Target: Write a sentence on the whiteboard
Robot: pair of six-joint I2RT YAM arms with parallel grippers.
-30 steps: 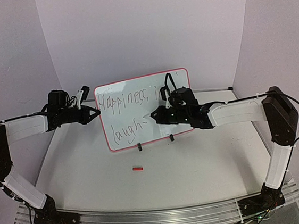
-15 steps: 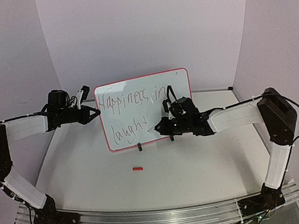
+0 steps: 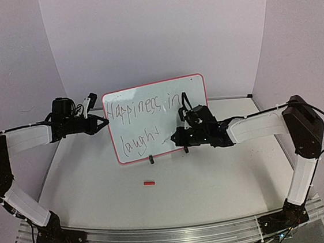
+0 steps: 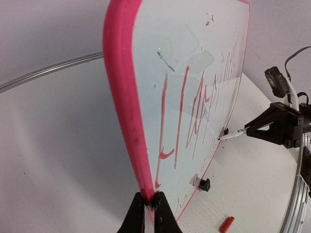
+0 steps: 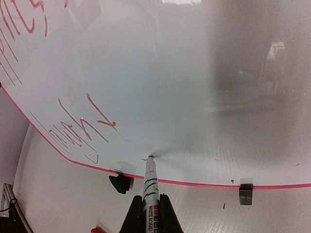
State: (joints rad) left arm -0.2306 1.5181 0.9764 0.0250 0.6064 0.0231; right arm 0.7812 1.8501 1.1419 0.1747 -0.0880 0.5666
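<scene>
The whiteboard (image 3: pixel 194 92), red-framed, stands upright on two black feet at the table's middle. The sentence (image 3: pixel 143 107) reads "Happiness in" on the top line and "laught" below. My left gripper (image 3: pixel 105 123) is shut on the board's left edge; the left wrist view shows its fingertips (image 4: pixel 150 201) pinching the red frame (image 4: pixel 121 97). My right gripper (image 3: pixel 176 137) is shut on a white marker (image 5: pixel 150 184). The marker's tip touches the whiteboard (image 5: pixel 194 73) low down, just right of the last letters (image 5: pixel 82 128), beside a small fresh mark.
A red marker cap (image 3: pixel 149 183) lies on the table in front of the board, also visible as a cap (image 4: pixel 226 224) in the left wrist view. The board's black feet (image 5: pixel 121 183) rest near its bottom edge. Purple walls close the back and sides.
My right gripper dropped with the marker a little lower at the end of the second line, uncovering "in". A "t" stroke was added after "laugh". The left arm stayed still.
</scene>
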